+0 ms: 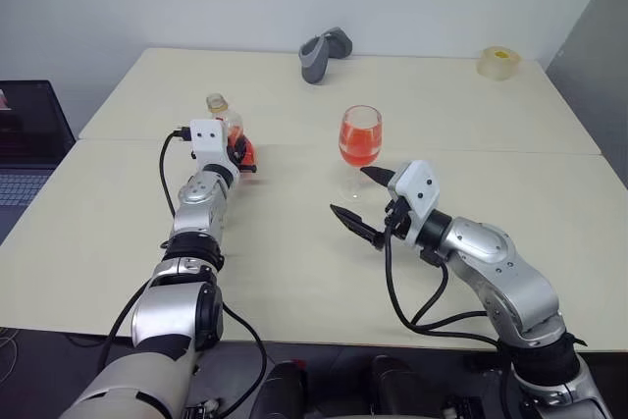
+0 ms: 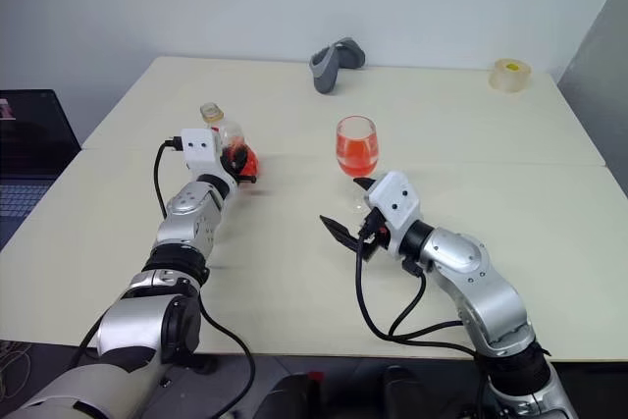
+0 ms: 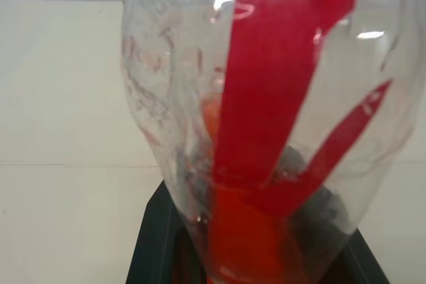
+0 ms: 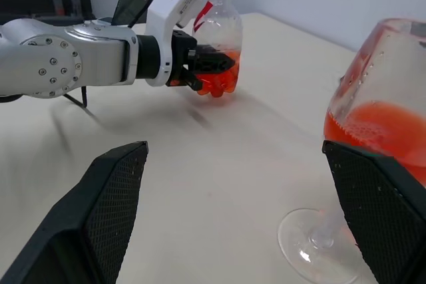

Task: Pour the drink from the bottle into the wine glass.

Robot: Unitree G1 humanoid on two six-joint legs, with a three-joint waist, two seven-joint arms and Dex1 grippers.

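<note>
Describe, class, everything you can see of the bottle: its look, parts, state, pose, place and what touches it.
The bottle is small, clear plastic, with a rounded body, narrow neck, yellow ring at its open, capless mouth and a red label strip. A little red drink sits at its bottom. It stands upright on the table's left side, apart from the wine glass. The left end effector is shut on its lower body.

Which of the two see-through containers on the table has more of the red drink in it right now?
The wine glass, standing free by the open right gripper: its bowl is over half red. The bottle, clamped in the left gripper, has just a little drink at its base.
</note>
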